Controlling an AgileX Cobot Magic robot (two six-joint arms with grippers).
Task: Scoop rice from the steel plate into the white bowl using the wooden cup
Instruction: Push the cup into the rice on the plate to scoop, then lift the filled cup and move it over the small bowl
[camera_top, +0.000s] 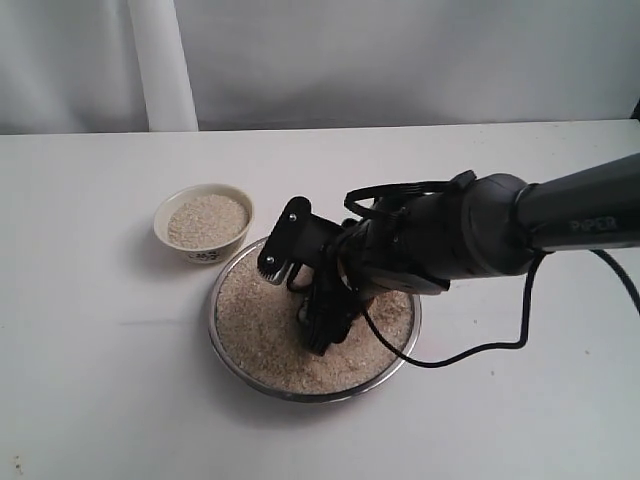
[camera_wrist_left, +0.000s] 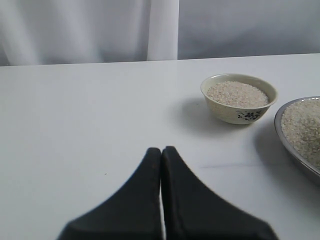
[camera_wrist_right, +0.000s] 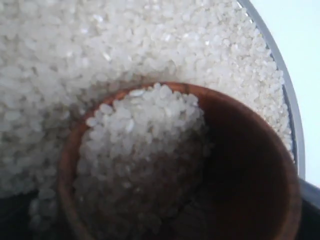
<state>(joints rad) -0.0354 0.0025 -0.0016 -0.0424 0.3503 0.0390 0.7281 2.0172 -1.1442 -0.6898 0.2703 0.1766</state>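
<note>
white table (camera_top: 100, 400): carries everything
steel plate (camera_top: 214, 322): centre, full of rice (camera_top: 250, 335)
right gripper (camera_top: 300, 300): down in plate, pinching wooden cup (camera_wrist_right: 240, 165)
left gripper (camera_wrist_left: 161, 152): fingers pressed together, over bare table
white bowl (camera_top: 190, 250): just beside plate rim, rice-filled
wooden cup: tilted in plate's rice, partly full of grains

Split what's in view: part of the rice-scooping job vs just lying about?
In the job: rice, steel plate, white bowl, wooden cup, right gripper holding the cup.
Not in it: left gripper (shut, over the table), black cable, white curtain.
</note>
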